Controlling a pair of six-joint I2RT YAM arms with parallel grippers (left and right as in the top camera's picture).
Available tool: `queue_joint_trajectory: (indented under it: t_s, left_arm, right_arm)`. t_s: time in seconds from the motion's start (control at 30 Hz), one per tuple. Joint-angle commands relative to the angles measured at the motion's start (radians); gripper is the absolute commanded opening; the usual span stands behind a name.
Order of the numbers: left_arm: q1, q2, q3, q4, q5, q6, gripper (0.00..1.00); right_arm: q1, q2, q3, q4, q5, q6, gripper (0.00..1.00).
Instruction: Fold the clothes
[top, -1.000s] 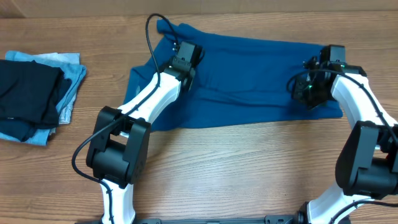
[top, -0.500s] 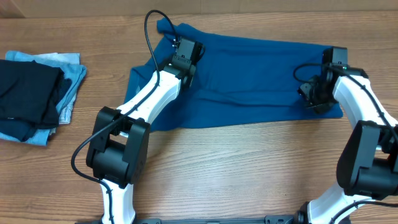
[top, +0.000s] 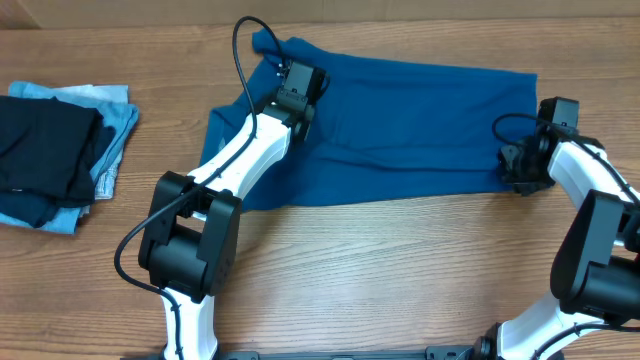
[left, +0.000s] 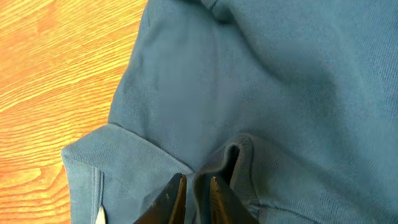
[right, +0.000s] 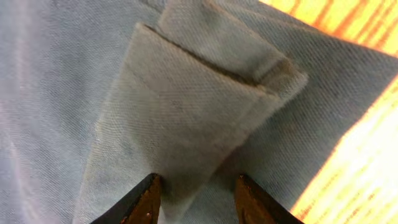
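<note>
The deep-blue shirt (top: 400, 120) lies spread across the far middle of the wooden table, collar end at the left. My left gripper (top: 298, 98) is over its left part, near the collar. In the left wrist view (left: 198, 180) its fingers are nearly together and are above the blue fabric (left: 280, 74), holding nothing. My right gripper (top: 522, 170) is at the shirt's lower right corner. In the right wrist view (right: 198, 186) its fingers are apart, and a doubled flap of the shirt's hem (right: 186, 93) lies between them.
A folded black garment (top: 45, 150) lies on a folded pale light-blue one (top: 115, 125) at the table's left edge. Bare wood (top: 380, 270) runs along the front between the two arm bases.
My right gripper has moved right and toward the front, from over the shirt's right part to its lower right corner. The left arm has not moved.
</note>
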Motion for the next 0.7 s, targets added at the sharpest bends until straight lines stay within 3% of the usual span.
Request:
queue_joint_trajectory:
  t_s: [0.0,0.1,0.6,0.67]
  left_arm:
    - [0.006,-0.005,0.027,-0.008,-0.022,-0.016,0.18]
    - [0.006,-0.005,0.027,-0.007,-0.022,-0.013,0.18]
    - [0.006,-0.005,0.027,-0.011,-0.024,-0.014,0.22]
    - [0.006,-0.005,0.027,-0.011,-0.024,-0.013,0.23]
  right_arm:
    - [-0.002,-0.005,-0.005,0.025,0.011,-0.018,0.42]
    - [-0.002,-0.005,-0.005,0.043,0.011,-0.018,0.38]
    - [-0.002,-0.005,-0.041,0.070,0.072,0.036,0.38]
    - [-0.002,-0.005,-0.040,0.100,0.061,0.035,0.27]
